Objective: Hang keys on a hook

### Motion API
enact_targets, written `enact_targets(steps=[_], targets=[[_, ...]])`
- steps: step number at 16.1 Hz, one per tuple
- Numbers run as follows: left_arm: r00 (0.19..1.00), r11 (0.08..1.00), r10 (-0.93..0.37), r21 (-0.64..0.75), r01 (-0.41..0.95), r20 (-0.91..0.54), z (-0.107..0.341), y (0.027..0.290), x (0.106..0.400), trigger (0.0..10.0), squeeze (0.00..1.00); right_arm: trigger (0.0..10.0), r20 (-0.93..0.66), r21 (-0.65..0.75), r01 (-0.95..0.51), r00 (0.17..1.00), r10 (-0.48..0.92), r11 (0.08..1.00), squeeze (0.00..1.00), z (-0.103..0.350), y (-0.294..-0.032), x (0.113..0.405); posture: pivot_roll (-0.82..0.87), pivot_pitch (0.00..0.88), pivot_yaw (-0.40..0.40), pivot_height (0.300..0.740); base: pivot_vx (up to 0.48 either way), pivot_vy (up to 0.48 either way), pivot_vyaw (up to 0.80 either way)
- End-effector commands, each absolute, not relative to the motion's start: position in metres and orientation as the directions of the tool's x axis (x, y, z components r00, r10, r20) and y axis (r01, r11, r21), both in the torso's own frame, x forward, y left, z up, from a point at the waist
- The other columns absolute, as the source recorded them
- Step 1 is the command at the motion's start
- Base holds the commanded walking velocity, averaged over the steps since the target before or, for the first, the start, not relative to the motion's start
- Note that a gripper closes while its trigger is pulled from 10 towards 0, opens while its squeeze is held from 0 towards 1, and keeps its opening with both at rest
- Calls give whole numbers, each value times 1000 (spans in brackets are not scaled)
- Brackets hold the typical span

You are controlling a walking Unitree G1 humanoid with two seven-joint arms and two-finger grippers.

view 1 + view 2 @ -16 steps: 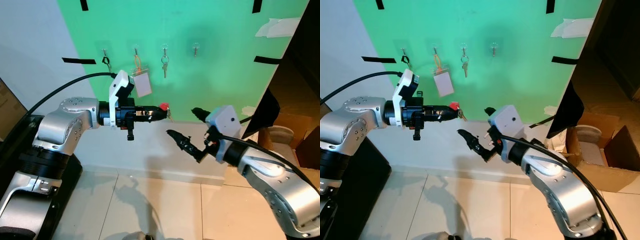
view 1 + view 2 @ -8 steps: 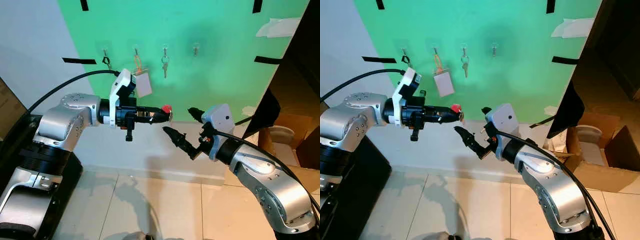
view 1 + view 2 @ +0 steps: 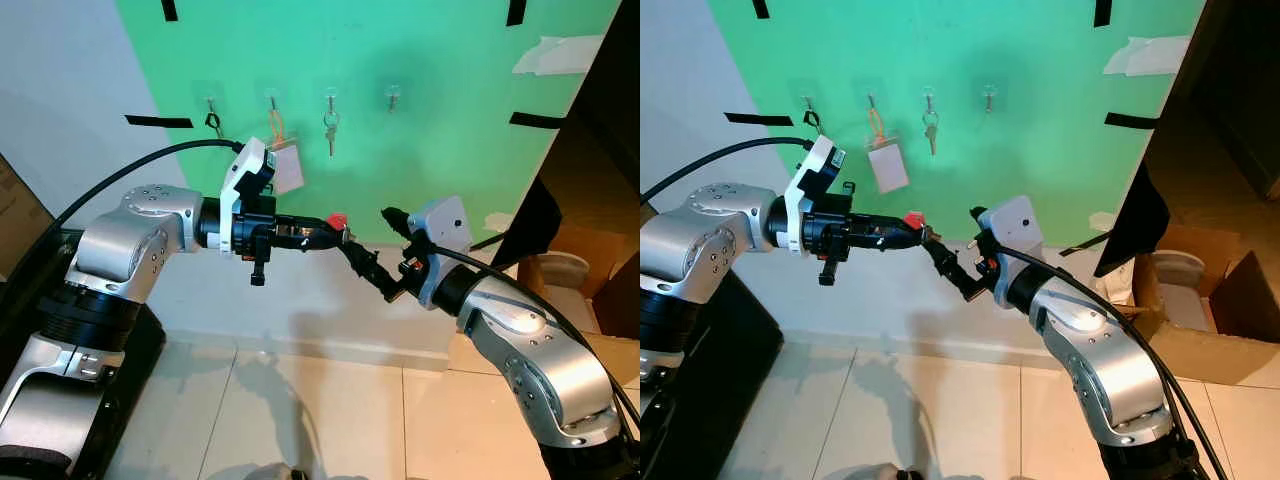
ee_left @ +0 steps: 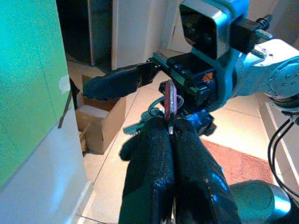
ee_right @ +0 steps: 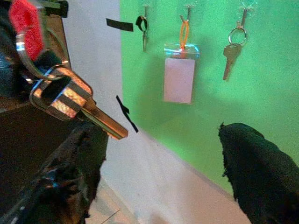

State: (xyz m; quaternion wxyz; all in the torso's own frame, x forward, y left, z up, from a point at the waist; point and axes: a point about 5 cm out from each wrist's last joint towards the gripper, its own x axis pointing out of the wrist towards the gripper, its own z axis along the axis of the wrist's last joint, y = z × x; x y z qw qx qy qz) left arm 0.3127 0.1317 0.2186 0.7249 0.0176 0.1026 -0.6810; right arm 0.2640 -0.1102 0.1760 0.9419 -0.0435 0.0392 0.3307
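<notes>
Keys [image 5: 70, 100]: held in mid-air between the two arms, in front of the green wall and well short of the hooks; pinched by the red tag [image 3: 337, 220], with a silver ring and a brass-coloured blade dangling below.
Key material: bright metal head with dark banding, flat blade, thin wire ring; tag of glossy red plastic, flat and narrow when seen edge-on from the left wrist.
Left gripper [image 4: 169, 131]: black fingers pressed together on the red tag, arm stretched level toward the right.
Right gripper [image 5: 159, 163]: black fingers spread wide, both to one side of the hanging keys, nothing clamped as yet; tips just beside the bunch in the head views.
Progress: judged early to middle; keys lifted and apparently being offered from left to right; hanging not yet done.
Left to do: probably a grasp by the right gripper, release by the left, then a reach to the wall.
Free hook [image 3: 392, 97]: small clear hook at the right end of the row, nothing hung on it.
Other hooks: one with a dark fob [image 3: 213, 124], one with a card [image 3: 285, 166] in a clear sleeve on an orange loop, one with a silver key set [image 3: 329, 128].
Green wall [image 3: 430, 130]: flat matt green panel with black tape marks.
</notes>
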Motion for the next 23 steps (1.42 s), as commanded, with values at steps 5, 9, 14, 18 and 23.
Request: enact_targets(steps=[5,9,14,18,23], targets=[[36,53,-985,-96,994,-167,226,132,310,10000,0,0,-87,-63,-619,785,613,783,0,180,-111,269,-137,0,85,740,0,0,0],[28,44,-986,-99,994,-163,227,131,310,10000,0,0,-84,-55,-611,791,606,790,0,180,-112,271,-139,0,86,740,0,0,0],[29,45,-987,-99,994,-160,229,131,310,10000,0,0,-77,-54,-610,792,606,791,0,180,-112,272,-141,0,90,740,0,0,0],[32,49,-986,-98,994,-162,229,131,311,10000,0,0,-66,-53,-608,793,605,792,0,181,-112,271,-146,0,92,740,0,0,0],[80,95,-984,-84,992,-160,228,134,316,10000,0,0,-37,-55,-626,779,625,778,0,187,-113,267,-146,0,91,740,0,0,0]])
